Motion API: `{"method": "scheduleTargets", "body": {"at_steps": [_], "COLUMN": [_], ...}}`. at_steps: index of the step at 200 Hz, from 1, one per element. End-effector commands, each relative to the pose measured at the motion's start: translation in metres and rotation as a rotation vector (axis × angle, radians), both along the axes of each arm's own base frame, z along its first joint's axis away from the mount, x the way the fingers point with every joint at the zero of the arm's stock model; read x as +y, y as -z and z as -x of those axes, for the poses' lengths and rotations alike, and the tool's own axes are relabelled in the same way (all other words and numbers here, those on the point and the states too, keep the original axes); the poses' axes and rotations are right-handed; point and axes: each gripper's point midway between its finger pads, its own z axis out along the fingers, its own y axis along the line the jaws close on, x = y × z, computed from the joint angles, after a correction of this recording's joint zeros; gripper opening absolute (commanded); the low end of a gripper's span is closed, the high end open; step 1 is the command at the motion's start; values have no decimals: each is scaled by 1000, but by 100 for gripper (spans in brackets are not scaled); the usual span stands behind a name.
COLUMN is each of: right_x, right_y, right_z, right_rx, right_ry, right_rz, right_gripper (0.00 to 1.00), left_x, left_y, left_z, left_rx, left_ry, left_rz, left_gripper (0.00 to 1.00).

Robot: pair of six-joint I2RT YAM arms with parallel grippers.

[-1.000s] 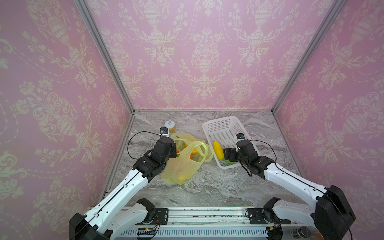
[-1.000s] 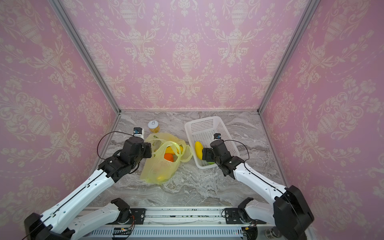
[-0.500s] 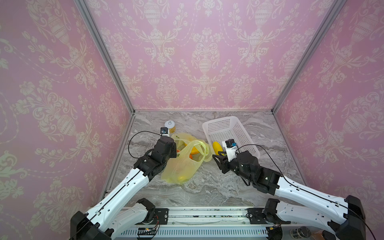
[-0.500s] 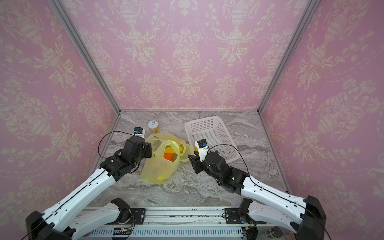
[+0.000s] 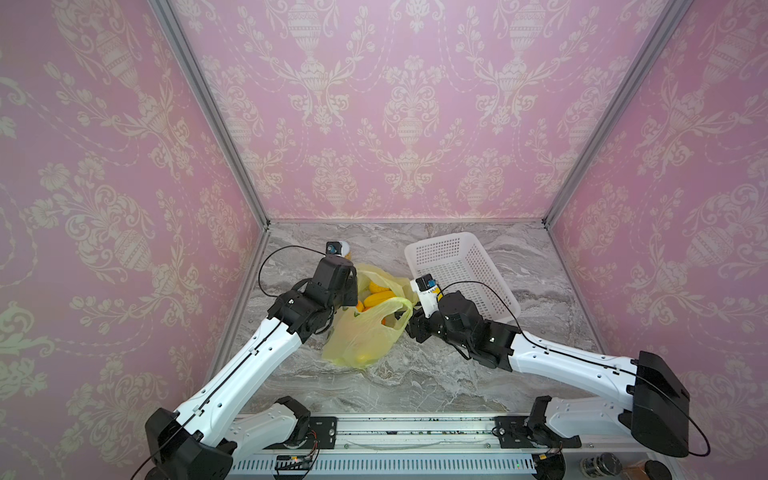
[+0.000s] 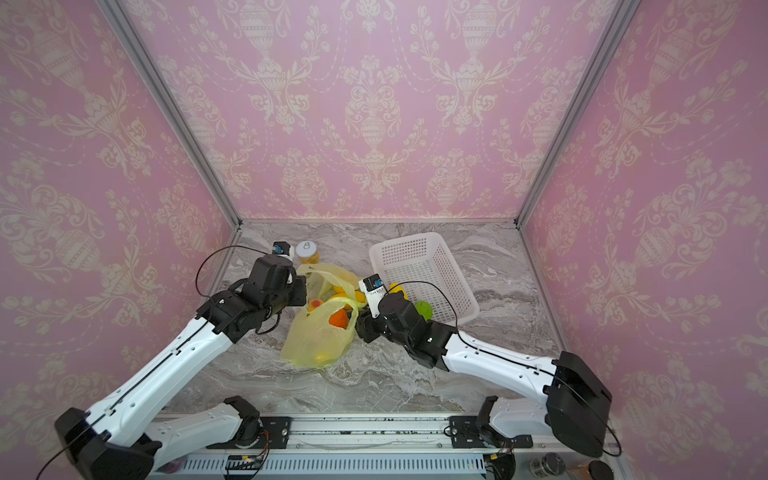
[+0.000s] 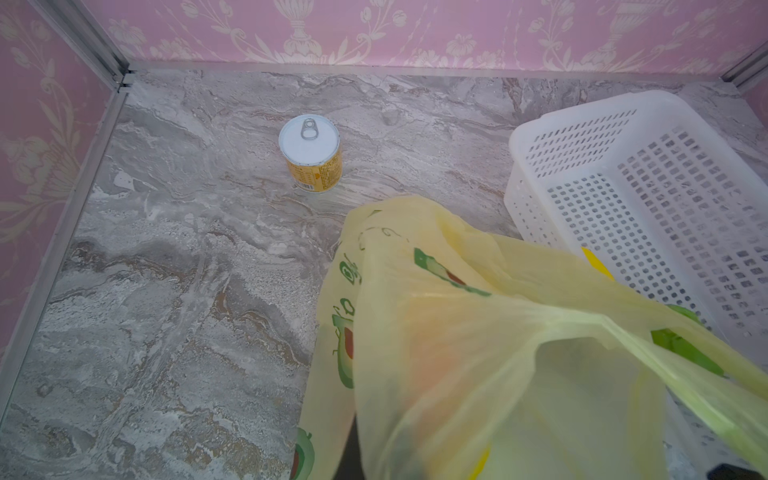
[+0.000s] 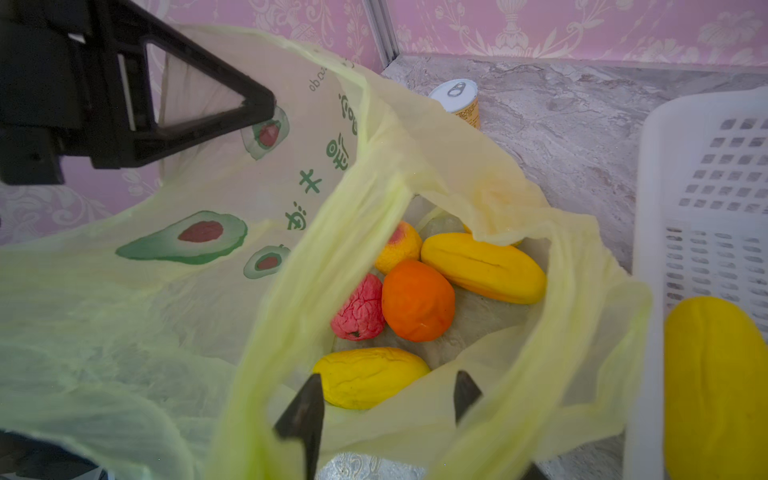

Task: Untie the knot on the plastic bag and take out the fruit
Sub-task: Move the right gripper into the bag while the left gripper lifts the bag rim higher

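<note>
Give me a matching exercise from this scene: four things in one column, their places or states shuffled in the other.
Things:
1. pink bumpy fruit
2. white-lidded can
3. left gripper
4. white basket

Places or states:
A. holds a yellow fruit
B. shut on the edge of the plastic bag
C. lying inside the open plastic bag
D. standing upright beyond the bag, pull-tab on top

Pairs: 1-C, 2-D, 3-B, 4-A.
</note>
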Motion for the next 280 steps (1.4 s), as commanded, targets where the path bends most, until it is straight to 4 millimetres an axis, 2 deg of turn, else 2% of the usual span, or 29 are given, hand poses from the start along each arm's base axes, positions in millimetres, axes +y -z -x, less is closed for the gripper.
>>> {"method": "scheduleTargets", "body": {"at_steps": [1,41,54,62,77,96,134,162,182,216,249,280], "right_x": [14,24,23,23,24,24,21,32,46,69,71,76], "right_y": [-10,9,11,11,13,17,32,49,59,66,74,89], "right_z": [7,10,4,0,-7,-19,-52,-57,-50,-18,9,28], "right_rx": [-2,34,17,5,6,13,104,147,157,114,104,32], "right_ry": [-61,-115,-100,-85,-66,-23,58,42,-14,-150,-273,-353], "right_rz": [-50,9,34,51,96,144,127,173,208,251,277,386], "right_gripper": [55,67,71,72,72,71,67,64,64,74,81,87], "left_x": [-12,-7,-6,-20,-31,-19,-22,-18,-17,-9,-8,-8], "left_y": [3,-25,-24,-18,-7,7,4,-4,-3,-6,-6,-5], "left_z": [17,2,-2,2,1,-1,11,12,13,13,11,12], "left_rx": [182,176,172,186,168,190,149,118,120,105,102,106], "left_ry": [73,153,151,218,273,238,275,262,261,232,226,228], "left_rz": [12,-168,-189,-142,-121,-172,-124,-124,-124,-149,-154,-153], "left_gripper": [0,0,0,0,0,0,0,0,0,0,0,0]}}
